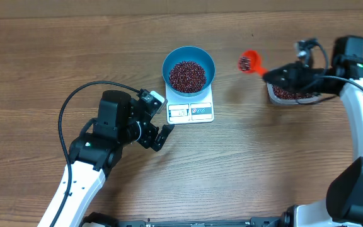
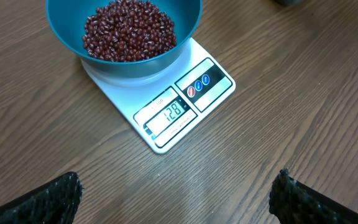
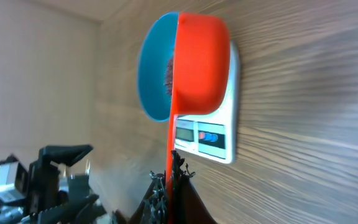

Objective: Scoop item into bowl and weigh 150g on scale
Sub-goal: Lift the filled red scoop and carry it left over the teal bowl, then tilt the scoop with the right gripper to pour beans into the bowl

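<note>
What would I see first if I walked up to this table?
Probably the bright blue bowl, heaped with little red-brown beans, sitting on the white scale in the middle of the table. Next, the orange scoop off to its right, carrying more beans and pinched in the right claw.

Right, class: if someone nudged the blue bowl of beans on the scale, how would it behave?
Probably light, though the blue bowl holds a deep heap of beans. Its tapered base on the smooth white scale might slide rather than tip. Loose beans would likely shift.
</note>
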You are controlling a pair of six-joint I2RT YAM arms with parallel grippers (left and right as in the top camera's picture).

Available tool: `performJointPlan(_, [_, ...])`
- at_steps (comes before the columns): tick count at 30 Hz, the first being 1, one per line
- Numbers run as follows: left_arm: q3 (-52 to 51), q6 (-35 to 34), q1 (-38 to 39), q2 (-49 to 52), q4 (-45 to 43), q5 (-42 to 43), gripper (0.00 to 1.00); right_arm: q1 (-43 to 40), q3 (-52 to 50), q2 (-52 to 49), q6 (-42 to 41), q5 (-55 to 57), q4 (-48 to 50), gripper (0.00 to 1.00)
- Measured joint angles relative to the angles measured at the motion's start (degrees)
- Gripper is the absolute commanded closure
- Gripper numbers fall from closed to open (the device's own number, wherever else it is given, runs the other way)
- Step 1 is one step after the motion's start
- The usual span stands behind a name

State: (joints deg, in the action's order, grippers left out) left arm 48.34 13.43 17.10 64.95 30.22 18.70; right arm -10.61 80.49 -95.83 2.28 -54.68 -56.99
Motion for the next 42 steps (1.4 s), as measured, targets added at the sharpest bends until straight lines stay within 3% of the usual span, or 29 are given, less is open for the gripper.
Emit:
performJointPlan(9, [0.0,0.0,0.0,0.0,0.0,0.0,0.0,12.6,1.0,0.0,-7.3,5.0,7.2,0.96])
performJointPlan(19, [0.0,0.0,0.0,0.0,0.0,0.0,0.0,25.1,1.0,0.0,-10.4,21.7,11.7,0.96])
performJointPlan(42, [0.0,0.0,0.0,0.0,0.0,0.0,0.01,44.4,1.0,0.0,-0.5,67.1,18.1,0.96])
